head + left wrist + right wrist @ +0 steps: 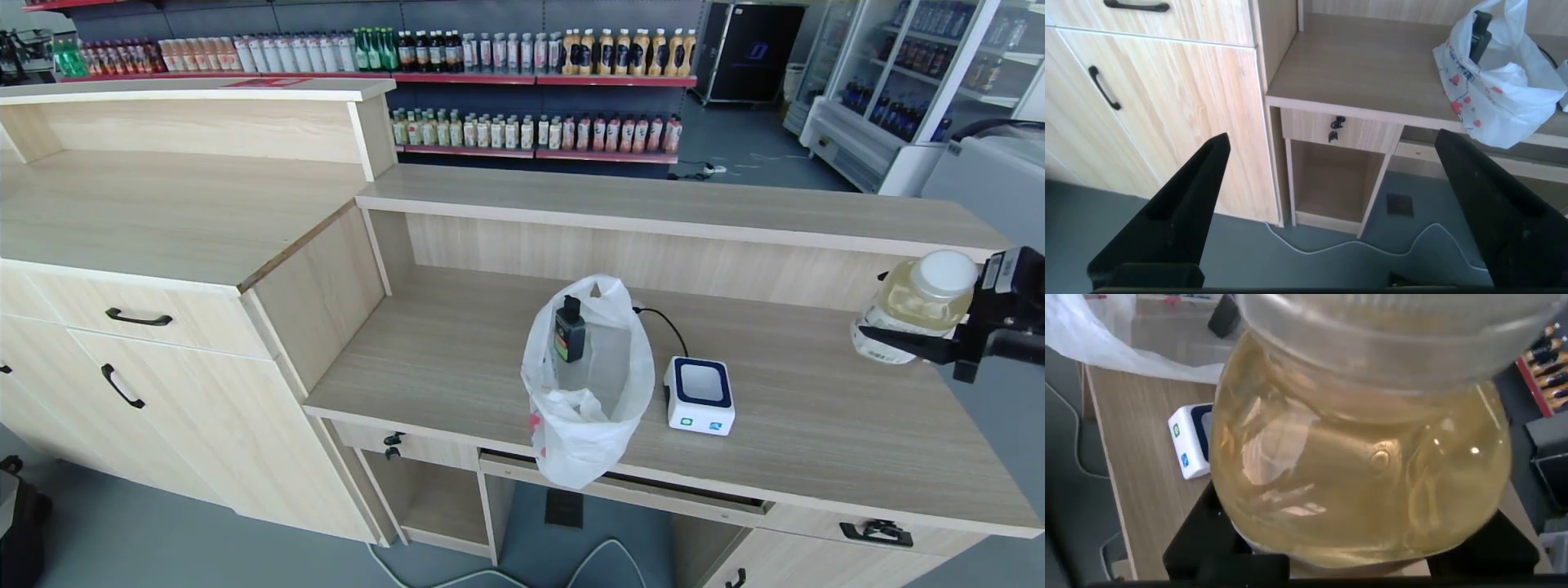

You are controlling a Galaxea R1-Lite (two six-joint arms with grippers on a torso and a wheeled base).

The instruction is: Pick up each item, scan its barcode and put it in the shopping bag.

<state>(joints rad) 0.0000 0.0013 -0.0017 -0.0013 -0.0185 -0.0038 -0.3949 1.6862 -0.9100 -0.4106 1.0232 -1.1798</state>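
A shop with red shelves of drink bottles (539, 53) lies behind a pale wooden checkout desk (457, 351). At the desk's right end, the right end effector (878, 314) is clenched on a clear plastic bottle of pale yellow liquid with a white cap (914, 314), held above the desk top. Only one dark finger shows under the bottle, crossing its label. The bottle blocks most of the right wrist view (1364, 457).

A white plastic shopping bag (584, 425) stands open at the desk's front edge, its bottom hanging over. A black capped bottle (569, 329) stands inside it, the lower part veiled by film. Just beside the bag sits a white square scanner with a dark-rimmed top (700, 394).

The left end effector (1331, 143) hangs low before the cupboards, fingers spread, grasping nothing.
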